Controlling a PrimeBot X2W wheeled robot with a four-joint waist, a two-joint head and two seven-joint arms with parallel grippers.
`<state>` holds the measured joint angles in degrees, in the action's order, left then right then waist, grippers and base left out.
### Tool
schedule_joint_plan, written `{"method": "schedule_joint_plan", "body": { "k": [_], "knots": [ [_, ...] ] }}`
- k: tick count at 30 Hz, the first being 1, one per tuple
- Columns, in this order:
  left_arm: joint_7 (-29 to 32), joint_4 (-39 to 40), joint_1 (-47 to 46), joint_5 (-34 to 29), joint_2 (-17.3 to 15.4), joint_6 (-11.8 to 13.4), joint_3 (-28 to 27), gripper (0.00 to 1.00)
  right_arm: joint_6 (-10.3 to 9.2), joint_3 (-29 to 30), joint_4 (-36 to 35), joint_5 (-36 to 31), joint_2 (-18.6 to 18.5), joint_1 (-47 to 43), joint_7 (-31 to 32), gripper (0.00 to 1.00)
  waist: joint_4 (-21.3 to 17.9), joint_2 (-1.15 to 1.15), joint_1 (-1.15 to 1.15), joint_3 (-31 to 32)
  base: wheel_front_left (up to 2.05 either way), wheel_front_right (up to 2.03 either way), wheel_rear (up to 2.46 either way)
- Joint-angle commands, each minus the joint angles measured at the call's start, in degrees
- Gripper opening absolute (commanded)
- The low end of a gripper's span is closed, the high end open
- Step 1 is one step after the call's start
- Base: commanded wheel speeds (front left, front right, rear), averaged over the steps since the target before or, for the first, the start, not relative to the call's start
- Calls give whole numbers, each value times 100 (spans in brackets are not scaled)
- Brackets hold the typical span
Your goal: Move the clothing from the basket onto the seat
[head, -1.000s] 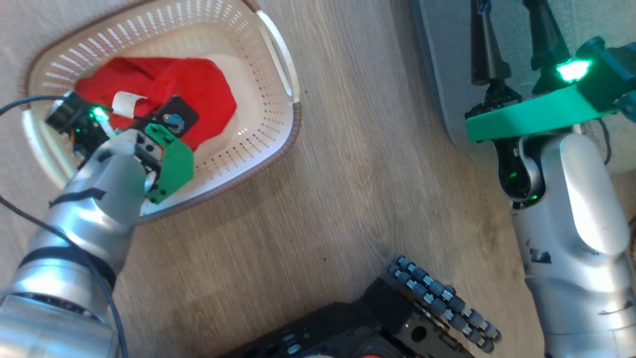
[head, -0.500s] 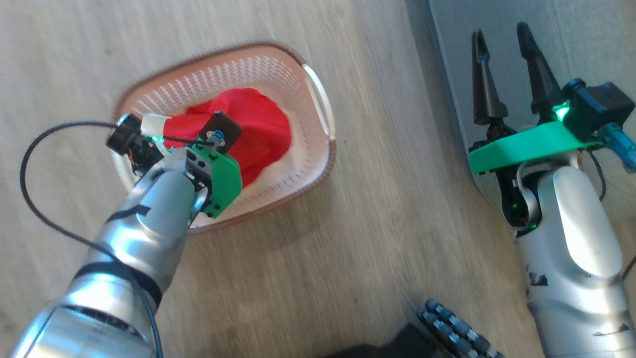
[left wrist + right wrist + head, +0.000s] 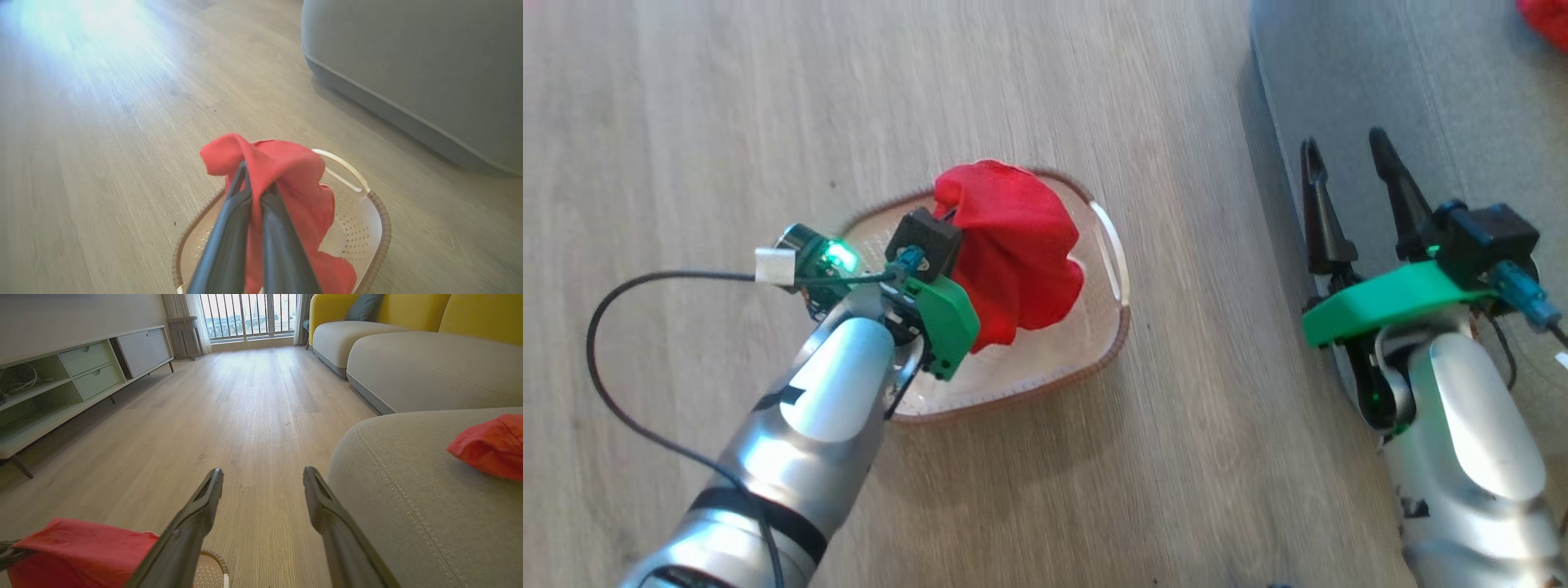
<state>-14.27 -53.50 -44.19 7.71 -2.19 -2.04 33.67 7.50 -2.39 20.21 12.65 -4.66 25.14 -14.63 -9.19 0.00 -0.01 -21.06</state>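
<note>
A plain red garment (image 3: pixel 1013 245) hangs above the cream basket (image 3: pixel 1107 343), with my left gripper (image 3: pixel 255 185) shut on its top fold. The cloth's lower end (image 3: pixel 333 269) still dangles inside the basket (image 3: pixel 376 228), which stands on the wood floor. A second red garment (image 3: pixel 490 445) lies on the grey seat (image 3: pixel 408 522), its edge showing at the head view's top right corner (image 3: pixel 1547 20). My right gripper (image 3: pixel 1343 151) stands open over the seat's left edge (image 3: pixel 1339 82), holding nothing (image 3: pixel 263 475).
Wood floor (image 3: pixel 727 106) surrounds the basket. Another grey cushion (image 3: pixel 429 367) and a yellow sofa back (image 3: pixel 408 310) stand further off, with a low pale-green cabinet (image 3: pixel 73 375) along the left wall and a barred window (image 3: pixel 245 314) at the far end.
My left gripper has lifted the red garment up out of the basket. The head camera has risen, so basket and seat look smaller and shifted.
</note>
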Motion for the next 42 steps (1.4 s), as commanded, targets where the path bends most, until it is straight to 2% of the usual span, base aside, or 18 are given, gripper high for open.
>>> {"method": "schedule_joint_plan", "body": {
  "k": [1, 10, 20, 34, 38, 42],
  "knots": [
    [-72, 308, 14, 101, -70, 85, -83, 0, -1, -85, -131, -21, -63, -94, -37, 100, 173, 0, 1, 289, 0, 0, 0],
    [-73, 1273, 341, 440, -69, 244, -154, 0, -1, -81, 15, -18, -105, -422, -37, 100, 319, 0, 1, 931, 0, 0, 0],
    [-73, 2030, 621, 549, -70, 251, -414, 0, -1, -58, 165, -7, -103, -816, -37, 100, 415, 0, 1, 1541, 0, 0, 0],
    [-73, 2585, 702, 555, -84, 209, -501, 0, -1, -78, 220, -15, -44, -1092, -37, 100, 433, 0, 1, 1796, 0, 0, 0],
    [-73, 2670, 692, 571, -83, 204, -484, 0, -1, -350, 182, -1, -28, -1008, -37, 100, 433, 0, 1, 1751, 0, 0, 0],
    [-73, 2734, 657, 593, -80, 194, -441, 0, -1, -951, 172, 78, -26, -738, -37, 100, 468, 0, 1, 1690, 0, 0, 0]
  ]
}}
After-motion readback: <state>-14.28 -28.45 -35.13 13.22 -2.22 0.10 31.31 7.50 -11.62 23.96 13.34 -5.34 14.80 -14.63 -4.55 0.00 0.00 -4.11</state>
